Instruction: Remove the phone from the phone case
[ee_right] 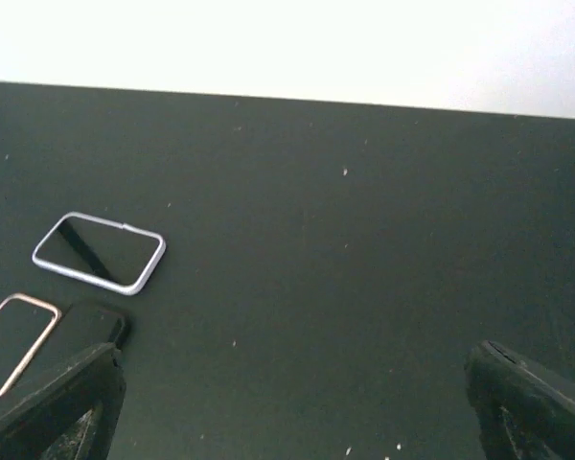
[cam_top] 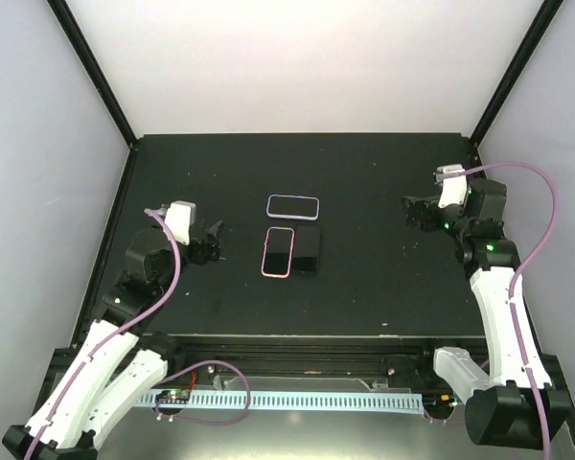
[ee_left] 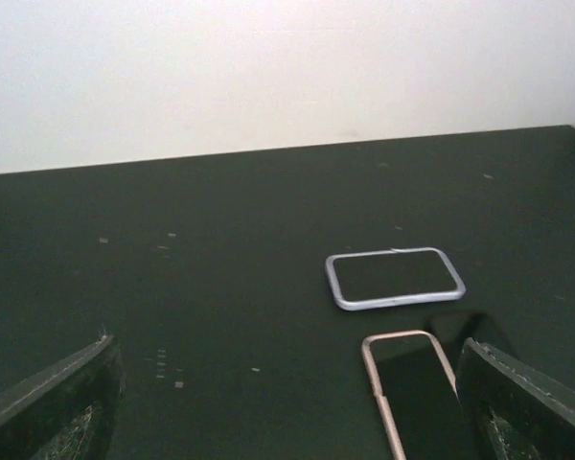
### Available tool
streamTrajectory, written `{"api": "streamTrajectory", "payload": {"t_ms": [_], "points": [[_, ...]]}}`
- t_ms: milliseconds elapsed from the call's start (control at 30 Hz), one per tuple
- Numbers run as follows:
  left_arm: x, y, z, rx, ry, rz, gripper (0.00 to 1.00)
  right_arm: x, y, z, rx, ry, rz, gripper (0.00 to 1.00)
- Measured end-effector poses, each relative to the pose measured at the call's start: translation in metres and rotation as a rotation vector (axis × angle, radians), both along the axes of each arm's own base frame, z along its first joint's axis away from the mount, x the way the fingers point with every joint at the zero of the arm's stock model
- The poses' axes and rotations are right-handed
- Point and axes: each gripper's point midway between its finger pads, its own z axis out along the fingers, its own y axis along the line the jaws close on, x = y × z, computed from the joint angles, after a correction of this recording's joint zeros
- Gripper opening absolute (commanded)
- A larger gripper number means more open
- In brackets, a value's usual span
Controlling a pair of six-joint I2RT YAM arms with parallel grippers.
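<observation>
Bright, even light; the white walls [cam_top: 268, 57] wash out, the black table [cam_top: 364, 172] reads dark; wrist views slightly soft.

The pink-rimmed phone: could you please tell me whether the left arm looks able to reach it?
Probably yes: the left gripper stands open, facing the pink-rimmed phone, with only bare table between them.

White arm links [cam_top: 96, 362], black joints [cam_top: 149, 259], looping purple cables [cam_top: 554, 209]

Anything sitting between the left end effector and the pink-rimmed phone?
No. The top view shows only bare black table between the left end effector and the pink-rimmed phone; the left wrist view agrees.
</observation>
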Motion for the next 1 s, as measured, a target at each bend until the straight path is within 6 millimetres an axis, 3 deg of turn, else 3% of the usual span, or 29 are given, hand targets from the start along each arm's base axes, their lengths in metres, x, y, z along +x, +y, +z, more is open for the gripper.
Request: {"api": "streamTrajectory", "payload": {"t_ms": [167,367,467,633,1000], "points": [[-0.007,-0.034,-0.019,-0.047,0.109,-0.148,0.98,-0.01,0.008,-0.015,-0.067,0.045,0.07,0.99],[-0.037,-0.108,-0.067,-0.029,0.322,-0.375,0.99,-0.025,0.021,-0.042,-0.128,0.117,0.199,0.91],[-0.051,-0.133,-0.096,0.009,0.437,-0.418,0.99,-0.029,0.032,-0.056,-0.121,0.161,0.271,0.88],[-0.054,-0.148,-0.136,0.098,0.599,-0.366,0.99,-0.038,0.047,-0.074,-0.077,0.219,0.352,0.87],[-0.016,-0.164,-0.161,0.228,0.688,-0.202,0.99,-0.069,0.051,-0.06,-0.103,0.091,0.371,0.91]]}}
